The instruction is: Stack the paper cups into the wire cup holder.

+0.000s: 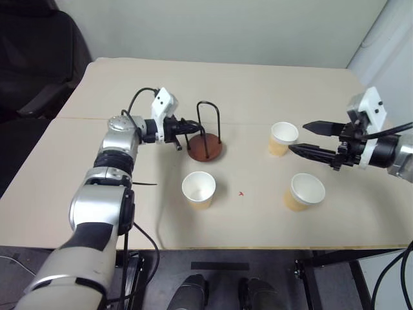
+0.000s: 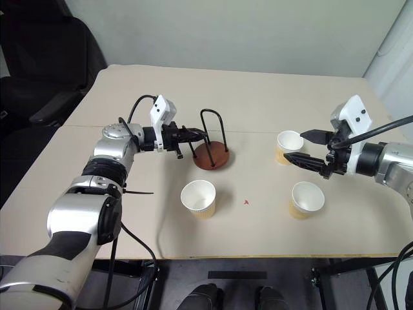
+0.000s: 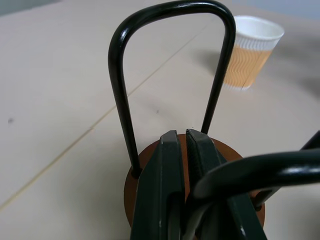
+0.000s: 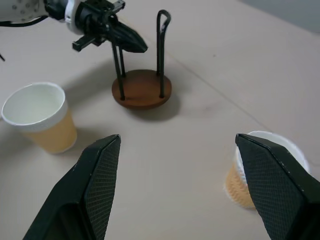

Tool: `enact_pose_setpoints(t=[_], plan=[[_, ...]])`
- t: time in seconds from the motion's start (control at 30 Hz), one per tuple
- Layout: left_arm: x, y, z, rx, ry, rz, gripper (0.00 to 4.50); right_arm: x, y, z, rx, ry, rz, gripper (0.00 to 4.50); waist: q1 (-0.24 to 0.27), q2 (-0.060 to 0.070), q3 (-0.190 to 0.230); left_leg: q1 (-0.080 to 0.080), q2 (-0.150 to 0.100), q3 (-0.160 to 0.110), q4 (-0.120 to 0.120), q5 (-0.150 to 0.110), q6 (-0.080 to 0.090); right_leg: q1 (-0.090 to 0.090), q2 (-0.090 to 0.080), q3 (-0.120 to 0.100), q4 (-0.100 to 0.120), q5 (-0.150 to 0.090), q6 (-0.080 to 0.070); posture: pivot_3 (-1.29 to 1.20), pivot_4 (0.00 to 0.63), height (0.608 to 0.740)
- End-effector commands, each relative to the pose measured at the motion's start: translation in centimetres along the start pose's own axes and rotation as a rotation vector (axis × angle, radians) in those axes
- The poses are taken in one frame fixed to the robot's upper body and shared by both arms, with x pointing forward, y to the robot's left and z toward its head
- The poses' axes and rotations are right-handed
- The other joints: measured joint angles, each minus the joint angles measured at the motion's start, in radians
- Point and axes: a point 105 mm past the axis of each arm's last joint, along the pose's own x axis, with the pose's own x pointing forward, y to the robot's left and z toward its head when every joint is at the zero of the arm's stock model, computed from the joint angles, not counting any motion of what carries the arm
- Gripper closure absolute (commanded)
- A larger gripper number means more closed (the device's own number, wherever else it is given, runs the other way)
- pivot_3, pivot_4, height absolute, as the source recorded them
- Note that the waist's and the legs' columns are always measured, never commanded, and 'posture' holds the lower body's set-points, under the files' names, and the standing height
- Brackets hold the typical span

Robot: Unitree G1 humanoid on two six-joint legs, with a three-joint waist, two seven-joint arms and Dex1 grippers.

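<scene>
Wire cup holder (image 1: 205, 143): brown disc, black loops, empty.
Paper cups (image 1: 199, 189): three, upright around holder.
Left hand (image 2: 197, 135): clamped on one holder loop.
Right hand (image 1: 302, 138): spread wide, empty.

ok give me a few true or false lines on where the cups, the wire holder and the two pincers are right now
1. All three paper cups stand upright on the table. True.
2. One cup is already inside the wire cup holder. False: the holder is empty and every cup stands apart from it.
3. The left pincer is shut on a wire loop of the holder. True: the left wrist view shows its fingers closed together with the wire between them.
4. The right pincer is shut on a cup. False: it is open and holds nothing, next to the cup farthest from the robot.
5. The holder lies tipped on its side. False: its base sits flat and its loops stand up.
</scene>
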Motion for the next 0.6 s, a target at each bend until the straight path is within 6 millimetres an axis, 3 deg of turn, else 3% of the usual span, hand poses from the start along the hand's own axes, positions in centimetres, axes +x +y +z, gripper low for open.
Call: enact_pose_setpoints(t=[0.03,0.33,0.6], plan=[[0.2,-0.2,3.4,0.072,-0.074,-0.035,4.47,-0.5,-0.3,0.4,-0.006,-0.043,-0.028,0.77,0.0,0.0,0.0,0.0,0.0,0.0,0.0,0.0,0.0,0.0,0.0,0.0,0.0,0.0,0.0,0.0,0.15,0.74],[1.3,-2.1,4.1,0.116,-0.038,-0.18,4.47,-0.8,-0.3,-0.4,-0.01,-0.025,-0.035,0.77,0.0,0.0,0.0,0.0,0.0,0.0,0.0,0.0,0.0,0.0,0.0,0.0,0.0,0.0,0.0,0.0,0.15,0.74],[3.8,-4.3,4.8,0.139,-0.039,-0.297,4.47,-1.1,-0.1,-0.4,-0.021,-0.021,-0.042,0.77,0.004,0.0,0.0,0.0,0.0,0.001,0.0,0.0,0.001,0.0,-0.001,0.0,0.001,0.001,0.001,0.0,0.15,0.74]])
